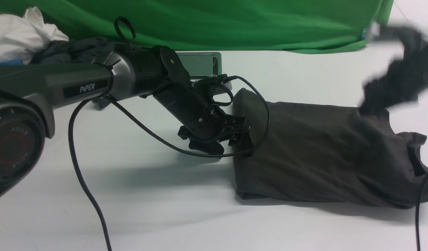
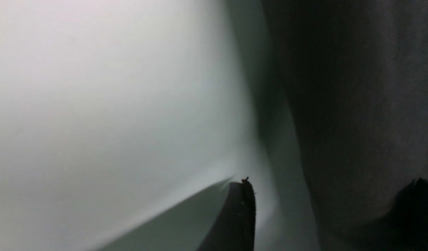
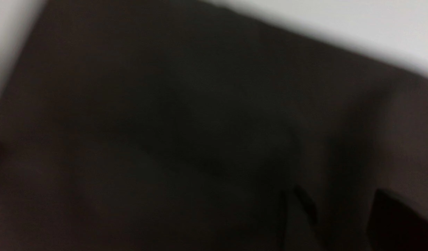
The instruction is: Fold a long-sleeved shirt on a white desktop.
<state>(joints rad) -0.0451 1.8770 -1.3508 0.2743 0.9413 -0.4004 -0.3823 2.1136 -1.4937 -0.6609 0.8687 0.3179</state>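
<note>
Straddling the near-left edge of the dark brown-black knit shirt (image 1: 314,150), the black left gripper (image 1: 234,148) stands open; the blurred black right gripper (image 1: 370,108), parted, is over its far-right part. Bare white desktop (image 1: 147,202) lies left.

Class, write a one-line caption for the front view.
The left gripper meets the near-left edge of a dark shirt on a white desktop.

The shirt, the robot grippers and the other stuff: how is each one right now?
Shirt: partly folded, lying wrinkled on the desktop
White desktop: partly covered by the shirt
Left gripper: open, at the shirt's edge
Right gripper: open, over the shirt
Green cloth: spread out, slightly rippled
Hatch: partly hidden by the left arm
</note>
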